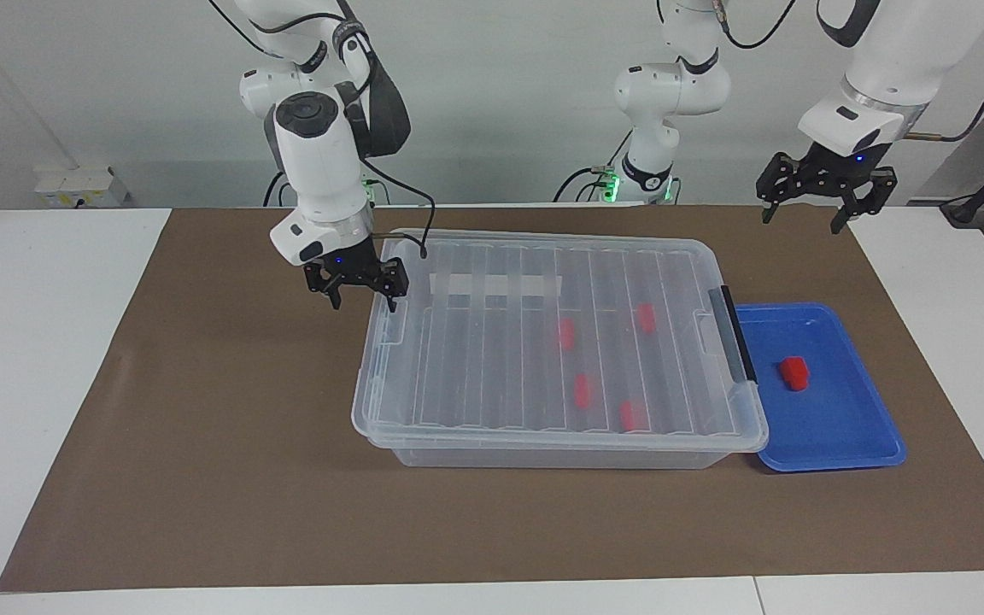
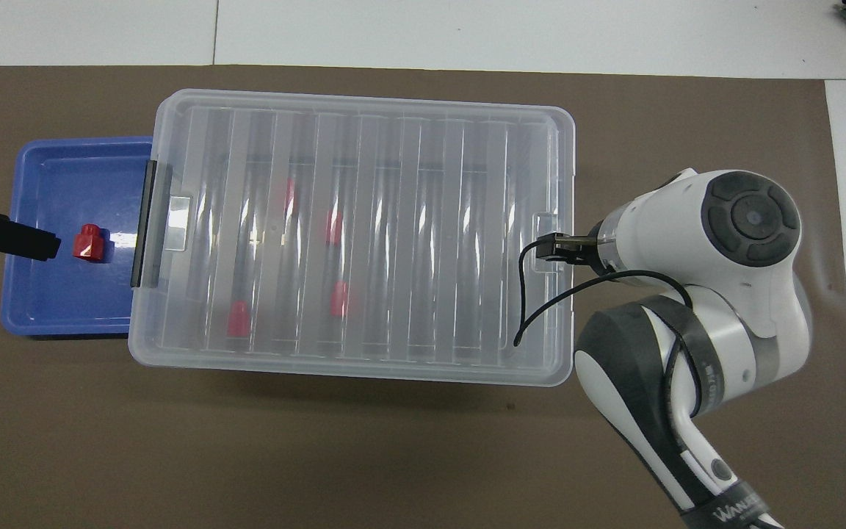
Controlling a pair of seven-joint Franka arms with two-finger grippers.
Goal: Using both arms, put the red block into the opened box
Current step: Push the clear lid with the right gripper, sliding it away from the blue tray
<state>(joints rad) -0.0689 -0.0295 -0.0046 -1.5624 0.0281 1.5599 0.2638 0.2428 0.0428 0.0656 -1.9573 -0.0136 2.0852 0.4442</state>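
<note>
The box [image 1: 492, 376] is a clear bin with its ribbed lid [image 2: 393, 220] lying closed on it and a black latch bar [image 1: 735, 331] at the left arm's end. Through the lid I see several red blocks. One red block [image 1: 793, 373] [image 2: 89, 242] lies in the blue tray [image 1: 842, 427]. My right gripper [image 1: 363, 305] is open, low over the box's rim at the right arm's end, one fingertip over the lid's tab and the other over the mat. My left gripper [image 1: 800, 223] hangs open, high over the mat's corner beside the tray.
The blue tray [image 2: 48, 308] sits against the box at the left arm's end. A brown mat [image 1: 227, 444] covers the table. In the overhead view the right arm's wrist [image 2: 709, 242] hides only part of its gripper, and a black cable [image 2: 533, 308] hangs over the lid.
</note>
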